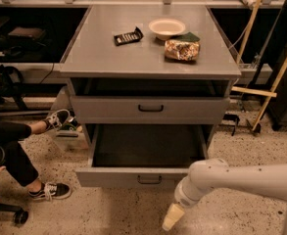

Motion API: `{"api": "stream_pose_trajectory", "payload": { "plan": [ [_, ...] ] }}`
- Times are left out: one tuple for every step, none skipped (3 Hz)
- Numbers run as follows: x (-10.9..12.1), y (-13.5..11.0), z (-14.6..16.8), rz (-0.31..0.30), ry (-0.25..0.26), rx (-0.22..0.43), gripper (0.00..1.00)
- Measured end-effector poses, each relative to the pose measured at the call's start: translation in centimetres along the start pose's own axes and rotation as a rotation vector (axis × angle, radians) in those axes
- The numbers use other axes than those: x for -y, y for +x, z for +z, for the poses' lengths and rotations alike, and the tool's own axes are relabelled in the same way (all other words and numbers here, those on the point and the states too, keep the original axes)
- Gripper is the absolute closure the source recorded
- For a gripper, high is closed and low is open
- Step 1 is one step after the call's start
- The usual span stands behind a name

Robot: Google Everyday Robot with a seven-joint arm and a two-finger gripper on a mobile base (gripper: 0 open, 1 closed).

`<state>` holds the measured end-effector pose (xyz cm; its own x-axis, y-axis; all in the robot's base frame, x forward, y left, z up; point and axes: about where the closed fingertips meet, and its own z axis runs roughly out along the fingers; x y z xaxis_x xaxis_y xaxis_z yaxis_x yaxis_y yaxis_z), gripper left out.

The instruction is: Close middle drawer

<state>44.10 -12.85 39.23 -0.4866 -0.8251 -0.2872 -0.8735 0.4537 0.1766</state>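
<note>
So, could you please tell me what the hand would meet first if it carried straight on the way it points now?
Probably the speckled floor: the hand, low in front of the open middle drawer, points down and slightly left, though depth is unclear.

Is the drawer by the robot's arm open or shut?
Open: the middle drawer is pulled far out, its dark inside showing. The gripper hangs below its front, toward the right.
</note>
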Motion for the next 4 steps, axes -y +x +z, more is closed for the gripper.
{"api": "stream_pose_trajectory", "payload": {
  "plan": [
    [-1.2, -4.0, 3.8, -0.087, -0.067, -0.028, 0.00],
    [-1.9, -8.1, 6.5, -0.135, -0.106, -0.040, 0.00],
    [-0.9, -10.5, 5.0, -0.129, -0.074, 0.008, 0.00],
    [-0.9, -10.5, 5.0, -0.129, -0.074, 0.008, 0.00]
  ]
}}
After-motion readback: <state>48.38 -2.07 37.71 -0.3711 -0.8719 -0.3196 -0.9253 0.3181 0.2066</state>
